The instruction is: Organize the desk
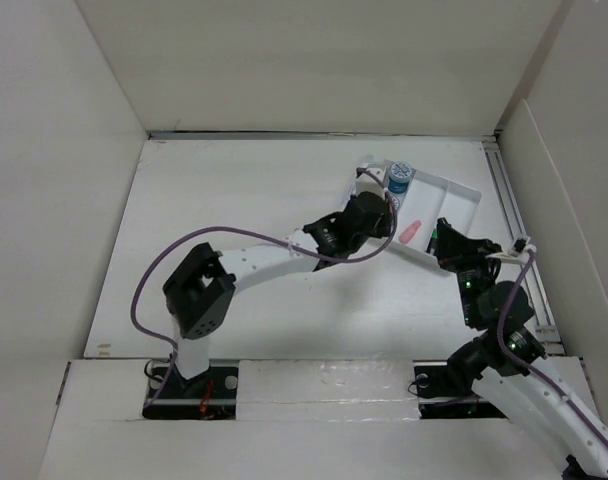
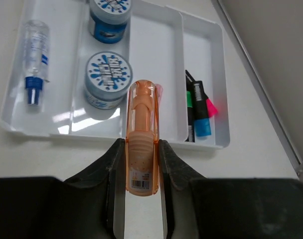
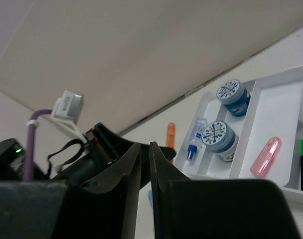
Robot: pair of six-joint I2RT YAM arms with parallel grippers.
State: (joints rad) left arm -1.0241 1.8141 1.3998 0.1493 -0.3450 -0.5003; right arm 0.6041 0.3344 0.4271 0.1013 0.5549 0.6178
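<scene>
The desk (image 1: 234,200) is a white tabletop with a white compartmented tray (image 1: 464,190) at its far right. My left gripper (image 2: 140,144) is shut on an orange translucent pen-shaped item (image 2: 141,129). It holds the item well above the tray's near rim (image 2: 201,144), pointing into the middle compartment. From above, the left gripper (image 1: 379,205) hangs over the tray's left part. My right gripper (image 3: 146,145) is shut with nothing between its fingers. It sits at the tray's near right edge (image 1: 442,240).
The tray holds two blue-lidded jars (image 2: 109,79) (image 2: 109,15), a small clear bottle with a blue cap (image 2: 34,55), several markers (image 2: 199,109) and a pink item (image 3: 266,156). White walls surround the desk, and a rail (image 1: 509,200) runs along its right side.
</scene>
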